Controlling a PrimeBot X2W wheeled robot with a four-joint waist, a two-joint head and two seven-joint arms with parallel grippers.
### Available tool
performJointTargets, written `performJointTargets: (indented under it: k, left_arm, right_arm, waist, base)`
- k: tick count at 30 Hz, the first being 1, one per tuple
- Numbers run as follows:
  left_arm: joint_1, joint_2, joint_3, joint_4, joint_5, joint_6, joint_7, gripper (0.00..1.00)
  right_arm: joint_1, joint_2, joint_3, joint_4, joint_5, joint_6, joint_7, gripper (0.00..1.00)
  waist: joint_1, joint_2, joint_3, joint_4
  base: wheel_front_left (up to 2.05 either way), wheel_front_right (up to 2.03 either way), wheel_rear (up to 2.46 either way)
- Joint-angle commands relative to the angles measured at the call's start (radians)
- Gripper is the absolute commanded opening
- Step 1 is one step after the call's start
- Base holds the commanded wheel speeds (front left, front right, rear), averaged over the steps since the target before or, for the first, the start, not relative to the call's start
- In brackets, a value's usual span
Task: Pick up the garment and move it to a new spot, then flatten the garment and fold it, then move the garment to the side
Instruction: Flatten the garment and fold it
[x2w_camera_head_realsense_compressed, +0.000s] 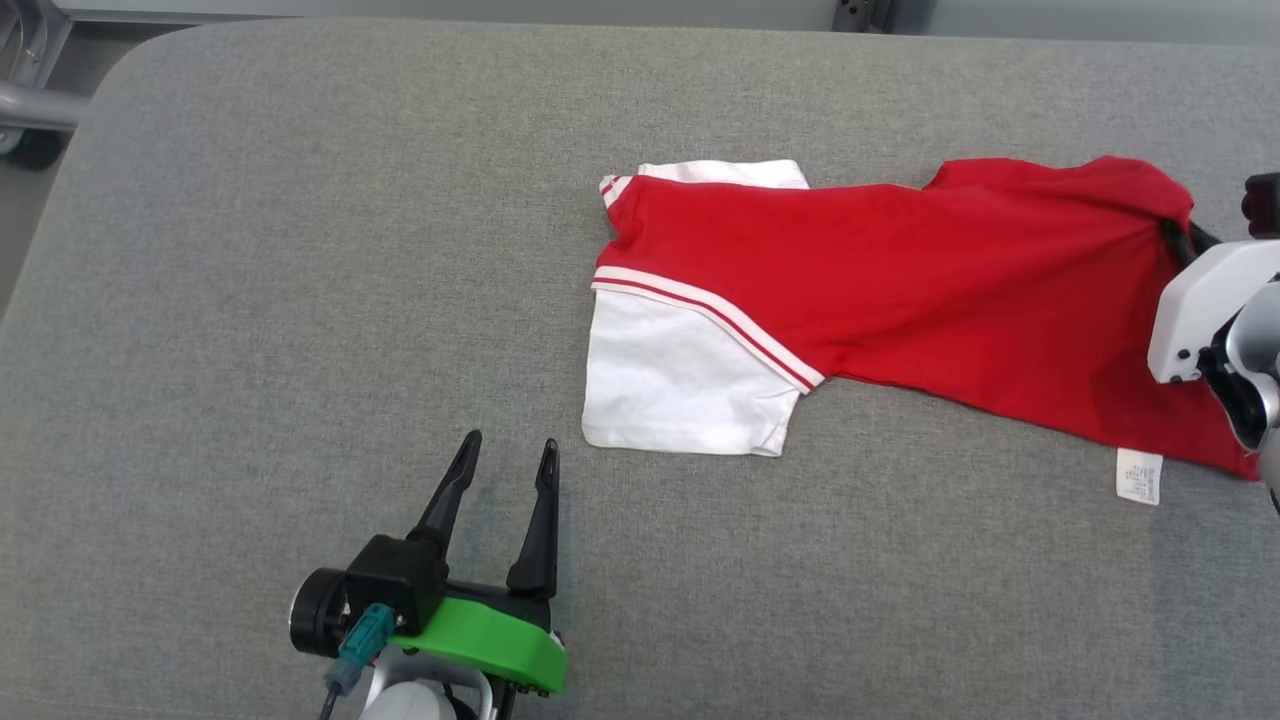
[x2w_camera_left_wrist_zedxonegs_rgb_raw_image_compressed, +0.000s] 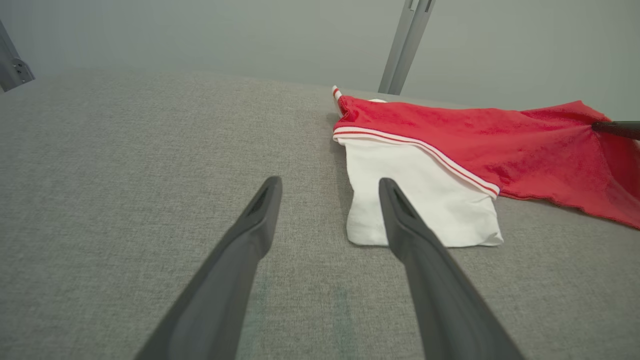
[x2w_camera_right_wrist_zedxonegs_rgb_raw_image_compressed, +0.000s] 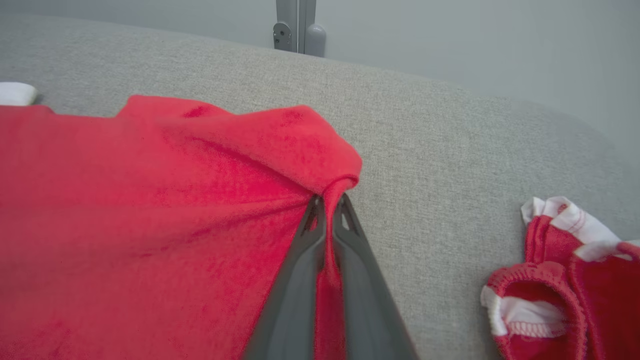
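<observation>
garment (x2w_camera_head_realsense_compressed: 900, 290), one, pinched in right fingers (x2w_camera_right_wrist_zedxonegs_rgb_raw_image_compressed: 295, 290), left fingers (x2w_camera_left_wrist_zedxonegs_rgb_raw_image_compressed: 235, 260) spread

The garment (x2w_camera_head_realsense_compressed: 950, 290) is soft red knit cloth, matt, with a faint fuzz in the right wrist view. Its sleeve (x2w_camera_head_realsense_compressed: 680, 380) is smooth white cloth edged by a striped knit band. Its label (x2w_camera_head_realsense_compressed: 1139, 475) is thin, white and printed; cloth or paper cannot be told. The pad (x2w_camera_head_realsense_compressed: 300, 300) beneath is grey woven cloth, coarse and matt. The fingers (x2w_camera_head_realsense_compressed: 537, 520) of the left gripper (x2w_camera_head_realsense_compressed: 510, 440) look like dark matt plastic, above a glossy green plastic mount (x2w_camera_head_realsense_compressed: 490, 640). The right arm's shell (x2w_camera_head_realsense_compressed: 1195, 300) is smooth white plastic. A post (x2w_camera_left_wrist_zedxonegs_rgb_raw_image_compressed: 406, 45) looks like dull grey metal.
</observation>
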Motion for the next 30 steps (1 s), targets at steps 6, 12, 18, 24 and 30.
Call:
performJointTargets:
  k: [6, 12, 18, 24, 30]
  left_arm:
    - [-0.009, 0.002, -0.004, 0.002, 0.000, 0.000, 0.000, 1.00]
    - [-0.021, 0.002, -0.006, 0.007, -0.002, 0.000, 0.000, 1.00]
    - [-0.015, 0.002, 0.008, 0.007, 0.004, 0.003, 0.000, 1.00]
    - [-0.010, 0.002, 0.025, 0.005, 0.023, -0.006, 0.000, 1.00]
    - [0.005, 0.002, 0.058, 0.007, 0.037, -0.013, 0.000, 1.00]
  right_arm:
    - [-0.057, 0.008, 0.011, 0.047, -0.043, -0.002, -0.025, 0.00]
    - [-0.097, 0.034, -0.030, 0.140, -0.101, -0.002, -0.131, 1.00]
    - [-0.104, 0.055, -0.060, 0.179, -0.131, -0.002, -0.232, 1.00]
    - [-0.044, 0.084, -0.096, 0.103, -0.121, -0.002, -0.286, 1.00]
    - [0.127, 0.123, -0.200, -0.158, -0.139, -0.002, -0.290, 1.00]
  waist:
    - [0.0000, -0.0001, 0.001, -0.007]
    - [0.0000, -0.0001, 0.008, 0.001]
    - [0.0000, -0.0001, -0.012, -0.015]
    - [0.0000, -0.0001, -0.063, -0.057]
    - [0.0000, -0.0001, -0.136, -0.104]
  base:
    - [0.00, 0.00, 0.00]
    - [0.00, 0.00, 0.00]
    - [0.00, 0.00, 0.00]
    - [0.00, 0.00, 0.00]
    - [0.00, 0.00, 0.00]
